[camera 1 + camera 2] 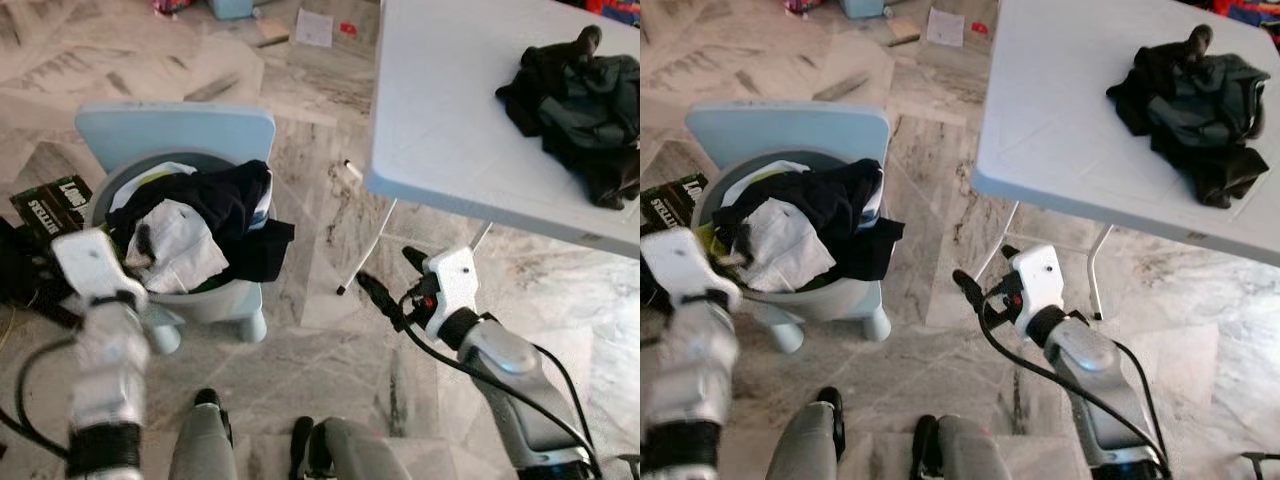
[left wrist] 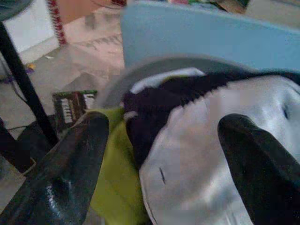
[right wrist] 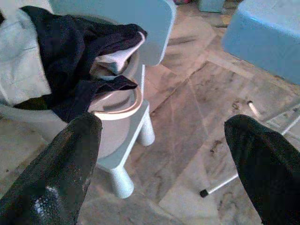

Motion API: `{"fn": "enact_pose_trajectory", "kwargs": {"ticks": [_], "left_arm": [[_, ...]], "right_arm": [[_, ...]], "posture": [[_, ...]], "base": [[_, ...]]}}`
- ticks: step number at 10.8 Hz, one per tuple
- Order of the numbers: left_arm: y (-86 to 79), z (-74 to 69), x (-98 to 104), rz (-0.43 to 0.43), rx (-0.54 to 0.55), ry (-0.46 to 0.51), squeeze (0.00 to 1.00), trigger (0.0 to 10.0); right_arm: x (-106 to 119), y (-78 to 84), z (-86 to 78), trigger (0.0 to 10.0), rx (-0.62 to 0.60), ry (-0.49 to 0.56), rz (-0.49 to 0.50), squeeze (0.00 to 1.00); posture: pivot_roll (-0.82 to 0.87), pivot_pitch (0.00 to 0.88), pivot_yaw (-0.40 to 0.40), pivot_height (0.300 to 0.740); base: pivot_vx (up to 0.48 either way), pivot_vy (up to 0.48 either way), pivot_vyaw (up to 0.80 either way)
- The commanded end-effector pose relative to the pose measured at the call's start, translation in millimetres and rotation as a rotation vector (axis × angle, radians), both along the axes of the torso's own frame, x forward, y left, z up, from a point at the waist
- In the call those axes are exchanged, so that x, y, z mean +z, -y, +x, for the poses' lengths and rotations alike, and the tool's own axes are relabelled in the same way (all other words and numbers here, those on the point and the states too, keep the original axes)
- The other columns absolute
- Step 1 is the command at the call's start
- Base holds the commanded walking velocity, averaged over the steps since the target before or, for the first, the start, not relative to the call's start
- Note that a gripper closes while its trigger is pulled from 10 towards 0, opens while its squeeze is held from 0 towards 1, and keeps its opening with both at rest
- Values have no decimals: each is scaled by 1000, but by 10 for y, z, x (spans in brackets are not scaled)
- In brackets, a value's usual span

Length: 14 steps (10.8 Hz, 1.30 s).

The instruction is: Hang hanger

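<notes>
Even daylight, soft shadows; the 2 wrist views blur (fingers especially).

Bare marble floor (image 1: 300, 340) lies open between the stool (image 1: 180, 140) and the table (image 1: 460, 110); only the table's thin legs (image 1: 365, 250) cross it. The right gripper (image 1: 385, 275) hangs over this gap, fingers spread, nothing between them. The basin (image 1: 200, 290) on the stool is heaped with clothes (image 1: 200, 225) spilling over its rim, and the stool's back closes its far side. The left gripper (image 2: 164, 154), fingers apart, sits just over that heap. The tabletop's left half is bare; a dark bundle (image 1: 580, 100) lies on its right part.
</notes>
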<state>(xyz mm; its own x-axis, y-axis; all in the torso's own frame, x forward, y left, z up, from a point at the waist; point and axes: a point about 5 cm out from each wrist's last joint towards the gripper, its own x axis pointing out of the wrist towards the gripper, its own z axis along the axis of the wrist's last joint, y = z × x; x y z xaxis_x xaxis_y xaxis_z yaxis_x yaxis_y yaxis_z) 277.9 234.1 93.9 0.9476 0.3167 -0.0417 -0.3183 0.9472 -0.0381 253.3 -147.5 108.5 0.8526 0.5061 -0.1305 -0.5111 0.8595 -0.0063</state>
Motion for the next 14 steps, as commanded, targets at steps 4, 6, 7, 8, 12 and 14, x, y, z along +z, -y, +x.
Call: {"fn": "enact_pose_trajectory", "kwargs": {"ticks": [4,6,7,8,12,14], "left_arm": [[133,-24,65,150,-98,-39,0,10000],[193,-90,40,185,-144,-42,0,10000],[204,-97,44,177,-145,-40,0,10000],[204,-167,38,178,-166,-33,0,10000],[328,-292,14,289,-262,-38,0,10000],[336,-280,19,293,-261,-37,0,10000]], "right_arm": [[-32,38,86,10000,-121,37,6,0],[-55,54,112,10000,-178,57,20,0],[-61,63,120,10000,-199,64,25,0],[-64,99,132,10000,-232,76,22,0],[-105,244,199,10000,-396,73,86,0],[-163,253,162,10000,-428,54,104,0]], "posture": [[6,179,-136,740],[20,161,-113,740],[20,148,-107,740],[15,141,-103,740],[37,127,-75,740],[33,130,-65,740]], "base": [[0,480,0],[0,240,0],[0,0,0],[0,0,0],[0,0,0],[0,0,0]]}}
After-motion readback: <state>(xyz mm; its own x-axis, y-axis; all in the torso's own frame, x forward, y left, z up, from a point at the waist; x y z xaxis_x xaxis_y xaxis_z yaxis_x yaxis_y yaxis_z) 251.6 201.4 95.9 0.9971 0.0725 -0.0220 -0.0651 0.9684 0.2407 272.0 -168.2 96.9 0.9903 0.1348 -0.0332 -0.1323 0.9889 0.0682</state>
